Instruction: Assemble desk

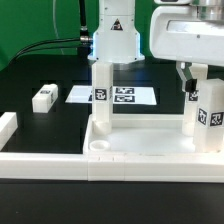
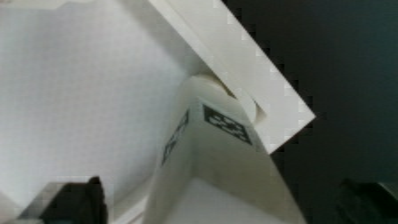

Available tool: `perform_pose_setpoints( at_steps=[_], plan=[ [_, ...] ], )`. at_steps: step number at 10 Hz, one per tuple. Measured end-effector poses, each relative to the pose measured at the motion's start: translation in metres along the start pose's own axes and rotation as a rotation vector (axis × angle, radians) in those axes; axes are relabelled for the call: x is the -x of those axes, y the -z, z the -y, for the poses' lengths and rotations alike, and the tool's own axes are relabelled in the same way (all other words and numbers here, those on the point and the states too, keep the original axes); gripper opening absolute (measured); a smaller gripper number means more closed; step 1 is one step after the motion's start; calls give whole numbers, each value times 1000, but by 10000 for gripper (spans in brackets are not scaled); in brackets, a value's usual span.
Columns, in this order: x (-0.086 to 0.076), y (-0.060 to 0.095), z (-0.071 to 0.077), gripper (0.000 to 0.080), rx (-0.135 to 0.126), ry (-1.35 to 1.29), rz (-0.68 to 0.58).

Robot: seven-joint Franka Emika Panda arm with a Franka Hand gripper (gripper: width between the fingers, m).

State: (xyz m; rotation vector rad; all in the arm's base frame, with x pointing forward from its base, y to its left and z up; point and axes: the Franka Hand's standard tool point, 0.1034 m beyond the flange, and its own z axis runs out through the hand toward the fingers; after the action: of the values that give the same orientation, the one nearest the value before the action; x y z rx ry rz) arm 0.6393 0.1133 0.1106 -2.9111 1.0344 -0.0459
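Hand (image 1: 193, 88) lowered vertically over right upright leg (image 1: 206, 118), desk top (image 1: 140, 140) beneath

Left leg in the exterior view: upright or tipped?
Upright: the left leg stands vertical in the desk top, tag facing the camera.

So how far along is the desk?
Done: two legs stand upright in the far corners of the desk top. In hand: the gripper is at a third upright leg on the exterior view's right; it is not clamped. Left: a loose leg lies on the table, and the near socket looks empty.
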Motion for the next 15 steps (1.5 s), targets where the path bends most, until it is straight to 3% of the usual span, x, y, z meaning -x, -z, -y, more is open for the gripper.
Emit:
perform_pose_setpoints(
  at_steps=[11,13,15],
  plan=[
    [-5,2,-3,638,22,790,0],
    [-5,2,-3,287,22,775,0],
    [-5,2,-3,287,23,741,0]
  ],
)
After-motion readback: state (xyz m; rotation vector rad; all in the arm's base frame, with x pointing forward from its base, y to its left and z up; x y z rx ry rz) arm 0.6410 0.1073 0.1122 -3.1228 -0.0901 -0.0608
